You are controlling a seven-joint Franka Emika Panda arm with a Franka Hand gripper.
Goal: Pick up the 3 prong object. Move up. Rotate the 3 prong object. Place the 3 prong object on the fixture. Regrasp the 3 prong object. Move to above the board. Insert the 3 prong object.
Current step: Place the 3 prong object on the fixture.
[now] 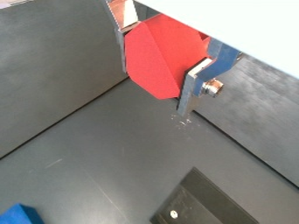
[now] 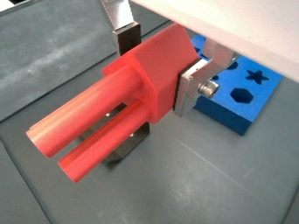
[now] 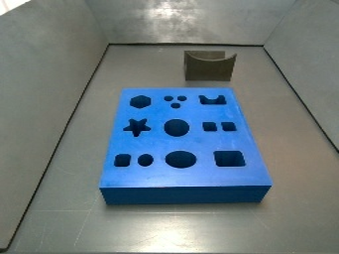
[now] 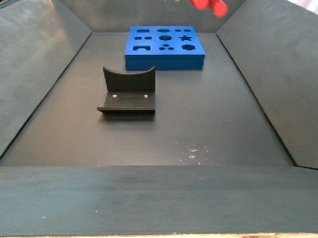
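Note:
The red-orange 3 prong object [image 1: 160,54] sits clamped between the silver fingers in both wrist views, and my gripper [image 1: 156,87] is shut on its block end. In a wrist view its round prongs [image 2: 87,127] stick out past my gripper [image 2: 160,74], high over the dark fixture [image 2: 126,147]. The blue board [image 2: 239,98] with its shaped cut-outs lies beyond the right finger [image 2: 193,87]. In a side view only a red bit of the 3 prong object [image 4: 221,6] shows at the top edge, far above the fixture [image 4: 128,93] and the board [image 4: 165,46].
Grey walls enclose the dark floor on all sides. In a side view the fixture [image 3: 208,65] stands near the back wall behind the board [image 3: 179,139]. A corner of the board [image 1: 14,215] and the fixture's base plate [image 1: 197,206] show in a wrist view.

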